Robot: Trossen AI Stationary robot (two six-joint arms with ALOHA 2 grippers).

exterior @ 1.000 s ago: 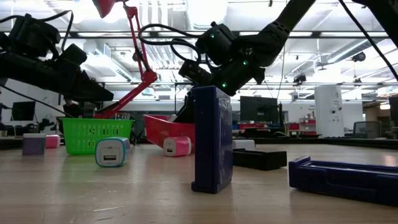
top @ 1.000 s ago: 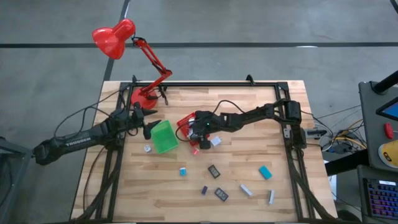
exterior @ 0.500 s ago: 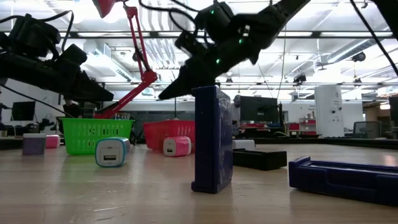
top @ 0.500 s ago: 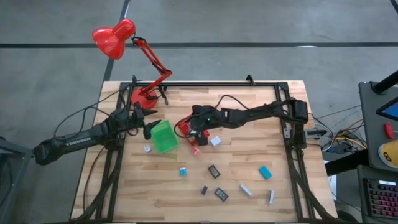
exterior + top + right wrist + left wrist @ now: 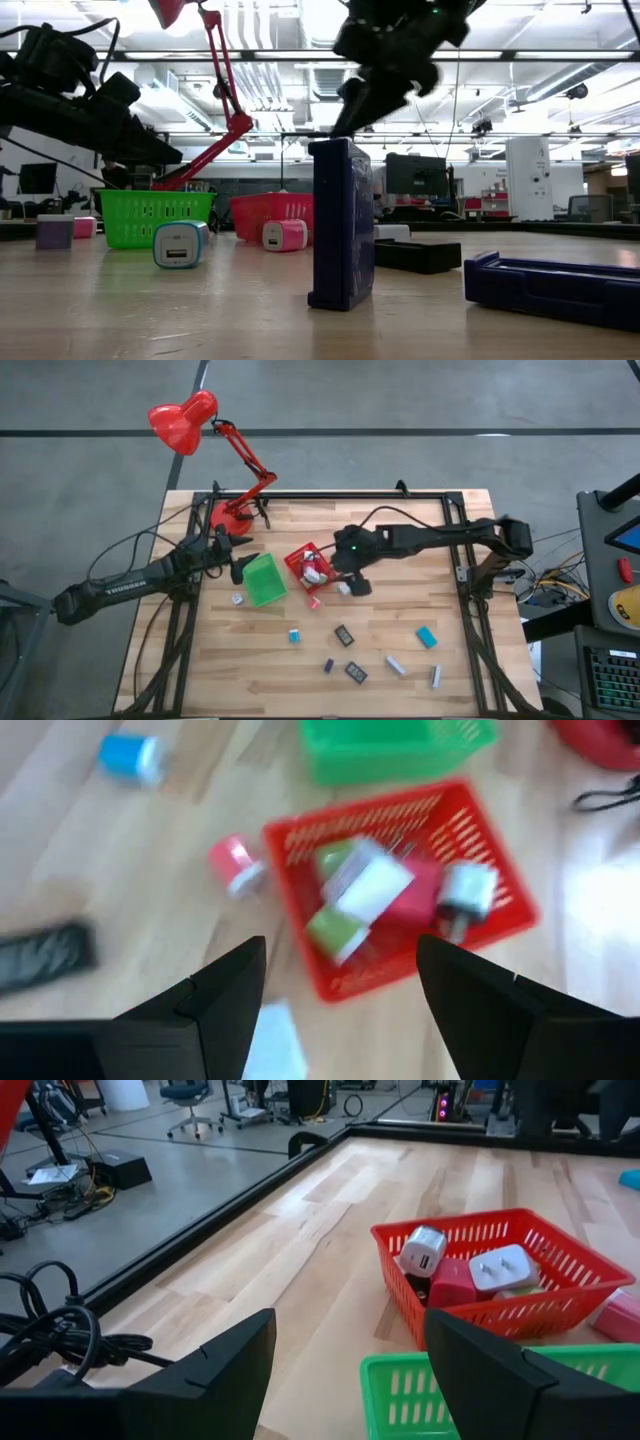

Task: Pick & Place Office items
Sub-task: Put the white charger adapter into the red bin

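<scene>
Bins sit side by side near the middle of the wooden table (image 5: 420,550): a red bin (image 5: 309,565) and a green bin (image 5: 264,580), the green one towards the left arm. The red bin holds several small plug-like office items, among them a white charger (image 5: 424,1250), a red block (image 5: 455,1283) and another white plug (image 5: 503,1266); the right wrist view also shows green pieces (image 5: 335,932) in it, though blurred. The right gripper (image 5: 352,572) hangs above the table just beside the red bin, on the side away from the green one; its two dark fingers (image 5: 225,995) stand apart with nothing between them. The left gripper (image 5: 240,557) waits at the far edge of the green bin, fingers (image 5: 225,1365) spread wide and empty.

Loose items lie on the boards. A pink-red cube (image 5: 313,601) rests just outside the red bin, and a pale white block (image 5: 343,588) lies close under the right gripper. A small white piece (image 5: 237,599) sits beside the green bin. Nearer the front edge are a blue-white cube (image 5: 294,635), a black rectangular piece (image 5: 344,635), a dark blue block (image 5: 328,666), another black piece (image 5: 356,672), a teal block (image 5: 427,637) and two grey-white sticks (image 5: 396,665), well apart from both bins. A red desk lamp (image 5: 185,420) stands at the back corner
</scene>
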